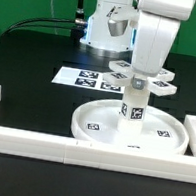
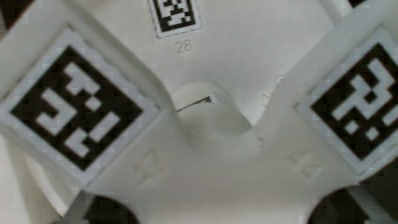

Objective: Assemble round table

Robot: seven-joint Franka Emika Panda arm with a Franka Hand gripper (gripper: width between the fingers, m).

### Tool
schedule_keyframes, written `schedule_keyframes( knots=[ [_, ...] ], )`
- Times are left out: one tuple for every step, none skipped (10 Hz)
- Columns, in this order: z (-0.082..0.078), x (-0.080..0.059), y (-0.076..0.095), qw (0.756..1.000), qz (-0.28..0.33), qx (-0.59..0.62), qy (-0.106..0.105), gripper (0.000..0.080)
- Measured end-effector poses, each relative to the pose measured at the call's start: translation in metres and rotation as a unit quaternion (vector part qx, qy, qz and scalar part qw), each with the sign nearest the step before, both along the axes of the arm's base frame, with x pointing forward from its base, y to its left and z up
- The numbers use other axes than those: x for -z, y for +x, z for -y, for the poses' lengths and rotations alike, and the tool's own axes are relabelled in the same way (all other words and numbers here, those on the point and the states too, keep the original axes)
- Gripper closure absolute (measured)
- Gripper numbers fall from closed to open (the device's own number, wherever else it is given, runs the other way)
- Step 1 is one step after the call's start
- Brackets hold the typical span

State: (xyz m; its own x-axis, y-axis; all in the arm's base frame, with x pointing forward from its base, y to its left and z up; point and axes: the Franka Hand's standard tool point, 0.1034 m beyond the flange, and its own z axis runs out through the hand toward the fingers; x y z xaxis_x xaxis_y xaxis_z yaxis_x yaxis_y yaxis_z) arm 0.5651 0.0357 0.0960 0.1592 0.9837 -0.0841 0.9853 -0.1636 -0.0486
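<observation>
Leg upright on disc, foot piece atop.

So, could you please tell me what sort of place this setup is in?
Probably a robotics lab bench: a black table fenced by white border rails, a marker board lying fixed on it, and a tagged round disc under a robot arm.

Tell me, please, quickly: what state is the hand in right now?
Hand: down at the cross-shaped foot atop the leg; open or gripping cannot be told.
</observation>
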Motion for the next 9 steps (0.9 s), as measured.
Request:
schedule_keyframes(
  knots=[
    [0.0000, 0.0000, 0.0000, 1.000, 0.000, 0.000, 0.000, 0.0354],
    [-0.0002, 0.0000, 0.0000, 1.000, 0.001, 0.013, 0.000, 0.0354],
    [-0.0002, -0.0001, -0.0005, 0.997, 0.004, 0.072, -0.003, 0.0354],
    [0.0010, -0.0003, -0.0011, 0.990, 0.007, 0.138, -0.002, 0.0354],
    [0.0016, -0.0004, -0.0015, 0.980, 0.011, 0.198, -0.005, 0.0354],
    [0.0005, -0.0008, -0.0015, 0.967, 0.015, 0.256, -0.009, 0.0353],
    [-0.0001, -0.0014, -0.0025, 0.947, 0.016, 0.322, -0.012, 0.0353],
    [-0.0014, -0.0014, -0.0043, 0.921, 0.013, 0.390, -0.011, 0.0353],
    [-0.0023, -0.0015, -0.0047, 0.902, 0.013, 0.432, -0.011, 0.0353]
  ],
)
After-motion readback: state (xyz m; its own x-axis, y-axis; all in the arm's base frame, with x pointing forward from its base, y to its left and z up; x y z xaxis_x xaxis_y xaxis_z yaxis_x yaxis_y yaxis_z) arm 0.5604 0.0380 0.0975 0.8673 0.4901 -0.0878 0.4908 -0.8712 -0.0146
